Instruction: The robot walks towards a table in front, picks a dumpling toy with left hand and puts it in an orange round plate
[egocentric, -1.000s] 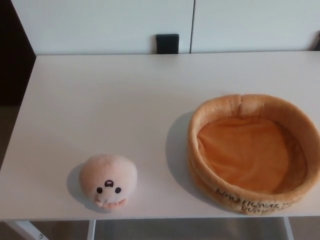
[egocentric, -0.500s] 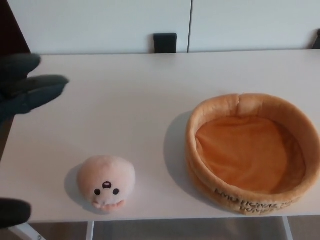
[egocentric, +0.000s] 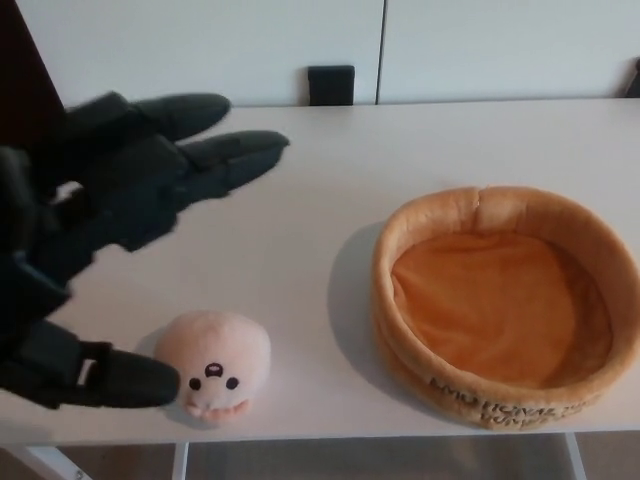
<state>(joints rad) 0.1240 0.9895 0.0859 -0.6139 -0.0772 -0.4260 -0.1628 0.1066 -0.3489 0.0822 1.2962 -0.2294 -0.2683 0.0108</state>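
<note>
With its 2 fingers and thumb spread, the black left hand (egocentric: 100, 240) hovers over the peach plush dumpling toy (egocentric: 214, 364) on the white desk (egocentric: 300, 200); grasp pending, orange round plush plate (egocentric: 505, 305) empty.

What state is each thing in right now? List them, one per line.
Dumpling toy: upside down on the table, face toward the camera, not yet held.
Orange plate: empty, resting on the table.
Left hand: open, fingers spread above the table, thumb beside the toy.
Right hand: not in view.
Table: bears the toy and plate.
</note>
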